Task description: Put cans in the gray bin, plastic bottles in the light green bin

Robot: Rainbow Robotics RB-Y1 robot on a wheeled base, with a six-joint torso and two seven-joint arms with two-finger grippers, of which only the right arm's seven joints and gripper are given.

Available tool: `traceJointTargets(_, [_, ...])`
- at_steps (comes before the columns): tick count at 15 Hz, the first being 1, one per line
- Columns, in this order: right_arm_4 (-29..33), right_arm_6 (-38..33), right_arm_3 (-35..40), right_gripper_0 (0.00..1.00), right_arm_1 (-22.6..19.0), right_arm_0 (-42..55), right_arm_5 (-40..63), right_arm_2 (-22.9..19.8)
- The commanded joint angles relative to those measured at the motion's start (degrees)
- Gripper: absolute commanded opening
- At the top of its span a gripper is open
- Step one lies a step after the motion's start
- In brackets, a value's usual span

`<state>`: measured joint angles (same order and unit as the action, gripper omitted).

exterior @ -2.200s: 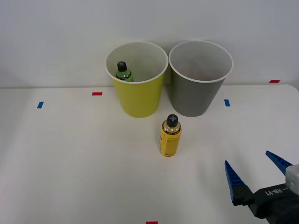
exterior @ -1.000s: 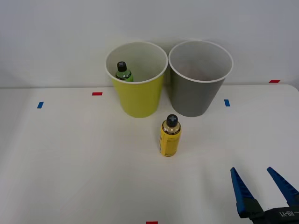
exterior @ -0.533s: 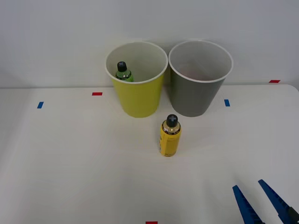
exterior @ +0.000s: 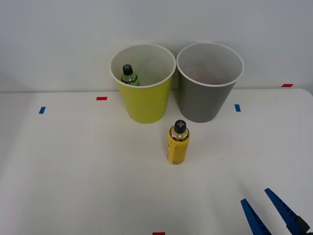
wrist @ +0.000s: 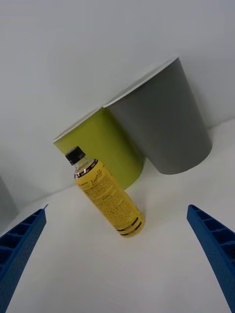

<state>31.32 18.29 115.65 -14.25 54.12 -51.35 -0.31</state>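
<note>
The light green bin (exterior: 145, 100) and the gray bin (exterior: 203, 100) stand side by side at the back of the table, rims touching. A green plastic bottle (exterior: 129, 76) with a black cap stands inside the light green bin. A yellow bottle (exterior: 178, 143) with a black cap stands upright on the table in front of the two bins; it is plastic. My right gripper (exterior: 255, 197) is open at the near right, well short of the yellow bottle. In the wrist view the yellow bottle (wrist: 108, 198) stands ahead between my spread fingers (wrist: 19, 244), in front of both bins.
Small red and blue tape marks (exterior: 101, 98) dot the white table (exterior: 73, 171). A plain wall rises right behind the bins.
My right gripper has drawn back toward the table's near edge and sunk lower in the front view, still open. The bottles and bins have not moved.
</note>
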Motion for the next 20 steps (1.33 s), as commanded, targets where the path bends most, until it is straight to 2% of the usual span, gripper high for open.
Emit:
traceJointTargets(1, [2.25,1.84,0.02,1.00,0.27,-1.56,-1.38,-1.98])
traceJointTargets(4, [1.46,7.46,0.02,1.00,0.71,-1.48,-1.21,-1.89])
traceJointTargets(8, [1.46,7.64,0.02,1.00,1.94,-1.12,-1.21,-2.59])
traceJointTargets(20, [1.46,8.69,0.02,1.00,2.21,-0.60,-1.12,-2.68])
